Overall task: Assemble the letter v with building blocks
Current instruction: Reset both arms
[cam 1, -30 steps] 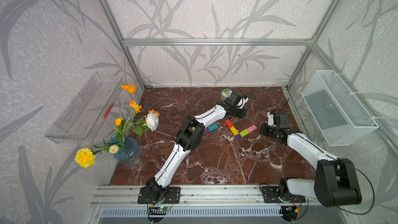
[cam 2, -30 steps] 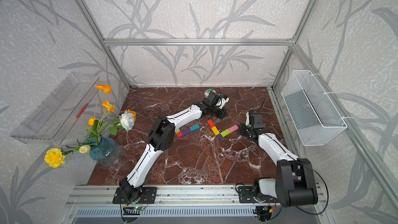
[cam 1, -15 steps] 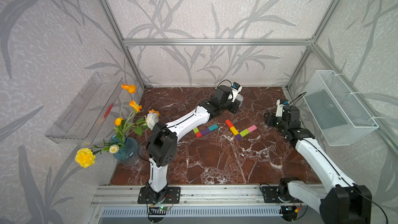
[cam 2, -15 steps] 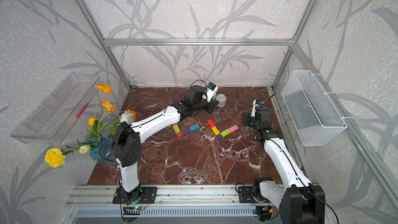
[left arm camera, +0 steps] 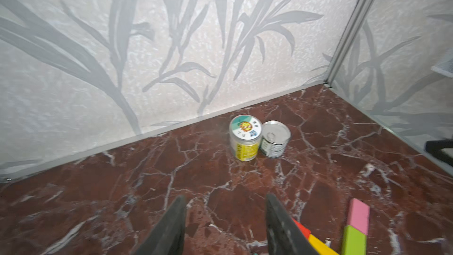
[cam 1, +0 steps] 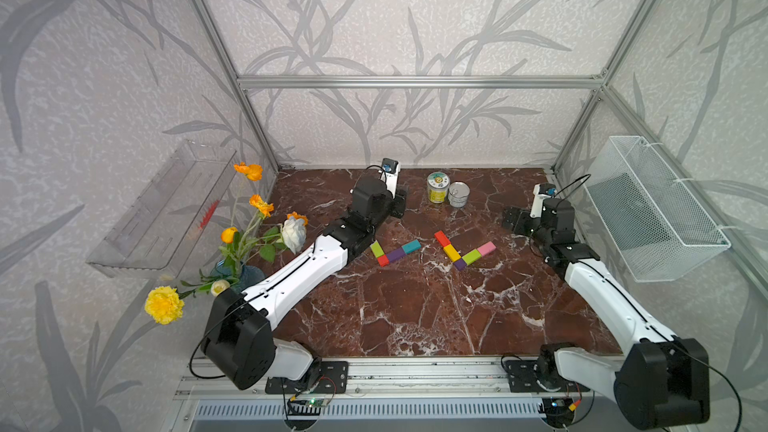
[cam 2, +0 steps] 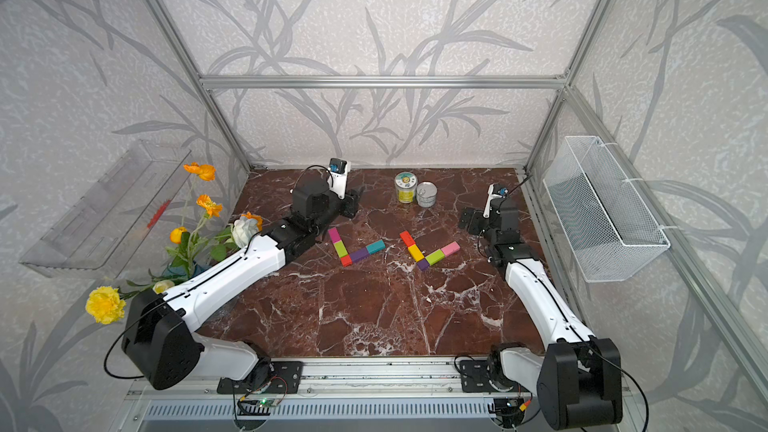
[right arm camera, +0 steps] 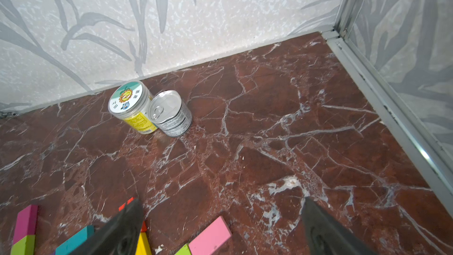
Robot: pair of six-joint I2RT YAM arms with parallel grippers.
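Left claw [left arm camera: 225, 201] partly open, right claw [right arm camera: 221, 203] spread wider, both empty & touching nothing, low over the desk [cam 1: 415, 317] twd its back. Building blocks [cam 2: 415, 252] lie flat mid-desk as two letters: left v [cam 2: 345, 260] = magenta, lime, red corner, purple, teal, right by the left arm [cam 1: 299, 276]; right v [cam 2: 422, 264] = red, yellow, purple corner, lime, pink, nr right claw. Desk top red-brown marble w/ white veins; tin cans [cam 1: 437, 191] touching each other nr back wall, flower vase [cam 1: 248, 273] at left edge, clear shelf [cam 1: 166, 209] on left wall, wire basket [cam 1: 665, 218] on right wall, leaf-print walls.
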